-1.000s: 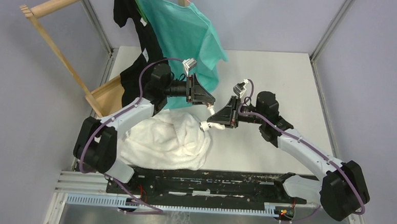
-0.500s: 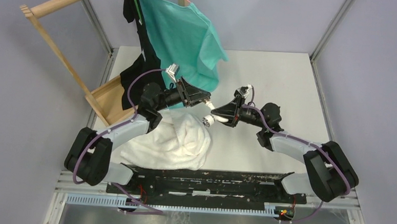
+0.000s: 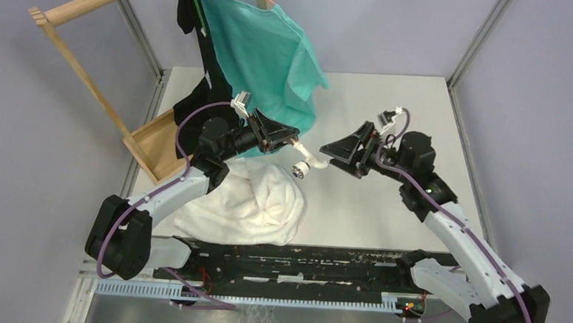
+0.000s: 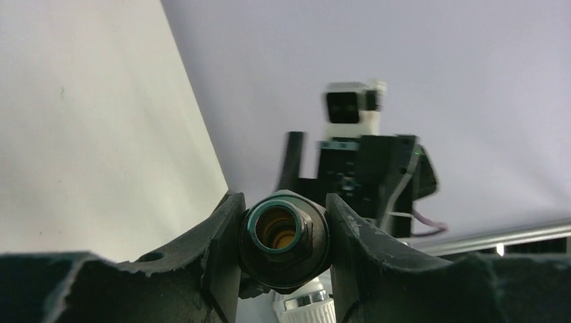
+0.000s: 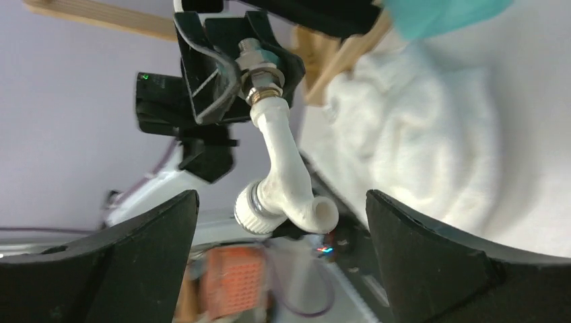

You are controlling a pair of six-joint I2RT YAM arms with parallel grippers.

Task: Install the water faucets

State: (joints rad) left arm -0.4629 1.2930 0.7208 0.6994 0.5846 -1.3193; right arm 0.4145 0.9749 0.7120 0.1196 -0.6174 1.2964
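The water faucet hangs in the air between both arms over the table. Its silver threaded fitting (image 5: 259, 67) is clamped between the fingers of my left gripper (image 3: 293, 141), which is shut on it. From the left wrist the fitting (image 4: 283, 232) shows end-on between the pads, with the spout's knurled cap (image 4: 306, 311) below. The white bent spout (image 3: 307, 164) runs down from the fitting to its open mouth (image 5: 316, 214). My right gripper (image 3: 328, 150) stands wide open just right of the spout, its fingers (image 5: 155, 235) apart on both sides without touching it.
A crumpled white towel (image 3: 245, 196) lies under the faucet. A teal shirt (image 3: 267, 49) and a black garment (image 3: 198, 105) hang from a wooden rack (image 3: 88, 77) at the back left. A black rail (image 3: 293, 262) runs along the near edge.
My right gripper has let go of the spout, opened wide and drawn back to the right. The left gripper keeps the fitting and has shifted slightly left.
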